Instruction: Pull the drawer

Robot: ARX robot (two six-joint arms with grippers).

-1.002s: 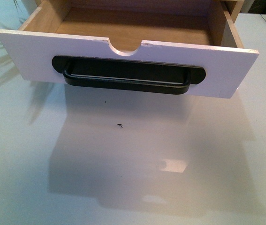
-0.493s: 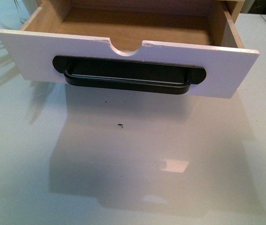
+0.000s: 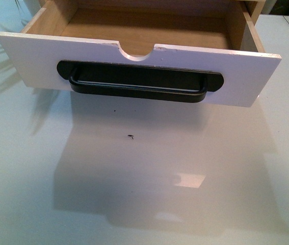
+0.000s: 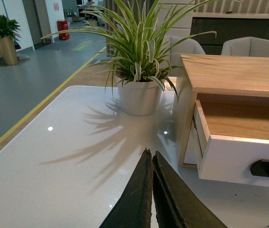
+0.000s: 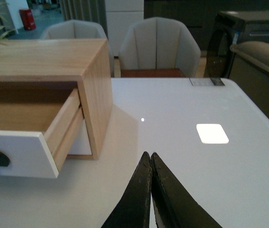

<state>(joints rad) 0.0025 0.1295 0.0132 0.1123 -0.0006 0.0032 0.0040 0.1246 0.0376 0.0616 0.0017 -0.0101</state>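
Note:
The drawer [image 3: 246,76] stands pulled well out of its light-wood cabinet, its inside bare wood. Its white front carries a long black bar handle [image 3: 136,88] on a black oval plate, under a half-round notch. Neither arm shows in the front view. In the left wrist view my left gripper [image 4: 150,156] is shut on nothing, above the white table and off to the side of the drawer [image 4: 241,161]. In the right wrist view my right gripper [image 5: 149,156] is likewise shut and empty, beside the cabinet [image 5: 44,59] and apart from the drawer [image 5: 18,152].
A potted spider plant [image 4: 139,95] stands on the white table [image 3: 144,194] just beside the cabinet [image 4: 234,71]. A plain white lower drawer front [image 5: 79,142] shows under the open one. Padded chairs [image 5: 158,45] stand beyond the table's far edge.

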